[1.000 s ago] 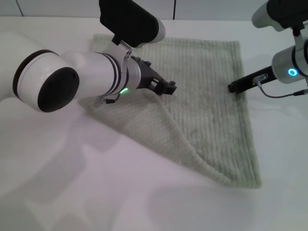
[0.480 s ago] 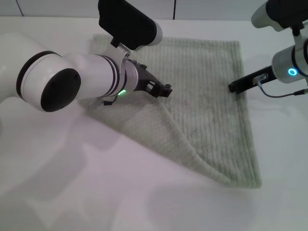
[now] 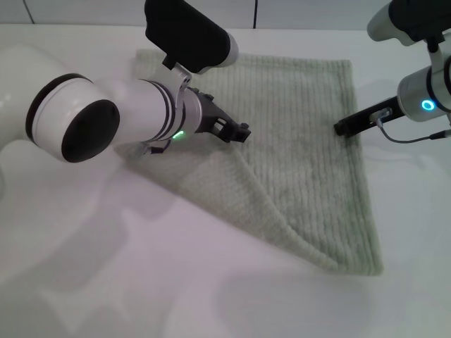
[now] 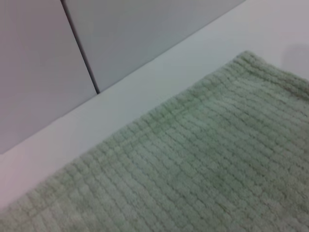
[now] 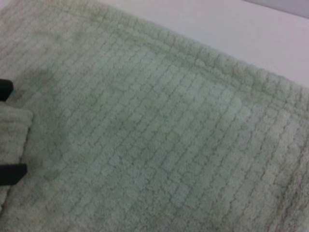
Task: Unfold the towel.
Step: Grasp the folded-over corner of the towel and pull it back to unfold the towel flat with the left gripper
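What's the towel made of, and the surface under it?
Towel: looks like soft terry-type cloth, pale sage green, matte, with ribbed stripes on top and a waffle grid showing at the wrist cameras. Table: smooth white, faintly glossy, likely laminate or plastic; can't tell which.

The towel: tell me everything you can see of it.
The towel is pale sage-green terry with fine parallel ribs and hemmed edges. It lies flat on the white table, still folded: a diagonal fold runs from beneath the left gripper to the near right corner, and a waffle-textured layer shows left of it. The left gripper sits over its middle, with a bit of towel edge between its fingers in the right wrist view; the right gripper is at its right edge.
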You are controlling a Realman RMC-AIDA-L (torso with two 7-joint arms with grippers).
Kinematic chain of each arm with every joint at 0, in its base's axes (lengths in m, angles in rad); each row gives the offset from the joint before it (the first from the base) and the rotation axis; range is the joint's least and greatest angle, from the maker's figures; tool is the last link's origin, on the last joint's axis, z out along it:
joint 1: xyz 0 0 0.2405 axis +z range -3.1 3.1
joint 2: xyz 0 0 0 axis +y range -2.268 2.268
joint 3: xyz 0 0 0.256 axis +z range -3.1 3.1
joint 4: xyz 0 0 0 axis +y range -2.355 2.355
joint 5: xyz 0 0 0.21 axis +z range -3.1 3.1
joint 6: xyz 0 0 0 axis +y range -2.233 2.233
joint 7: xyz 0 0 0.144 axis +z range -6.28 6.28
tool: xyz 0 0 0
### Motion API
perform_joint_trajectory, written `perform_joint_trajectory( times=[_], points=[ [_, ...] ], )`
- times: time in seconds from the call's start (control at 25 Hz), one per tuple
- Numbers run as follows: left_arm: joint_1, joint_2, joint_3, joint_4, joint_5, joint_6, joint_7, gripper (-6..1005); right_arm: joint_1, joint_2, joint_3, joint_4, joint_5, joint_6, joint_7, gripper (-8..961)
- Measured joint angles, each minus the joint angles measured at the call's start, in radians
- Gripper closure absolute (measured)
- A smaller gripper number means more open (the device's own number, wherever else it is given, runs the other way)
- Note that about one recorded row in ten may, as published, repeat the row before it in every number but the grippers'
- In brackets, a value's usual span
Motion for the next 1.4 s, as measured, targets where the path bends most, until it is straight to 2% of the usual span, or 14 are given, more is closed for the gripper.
perform_joint_trajectory(
  times=[0.2, 0.44, 1.4],
  points=[
    [-0.012, 0.000, -0.005, 0.019, 0.007, 0.014, -0.002, 156, 0.000, 0.000, 0.000, -0.002, 0.000, 0.000, 0.000, 946],
    [-0.066, -0.001, -0.001, 0.092, 0.008, 0.003, -0.025, 157, -0.002, 0.000, 0.000, -0.003, 0.000, -0.001, 0.000, 945],
    [-0.074, 0.001, -0.006, 0.092, 0.008, -0.038, -0.025, 163, -0.002, 0.000, -0.010, -0.005, 0.000, 0.000, 0.002, 944]
  ],
)
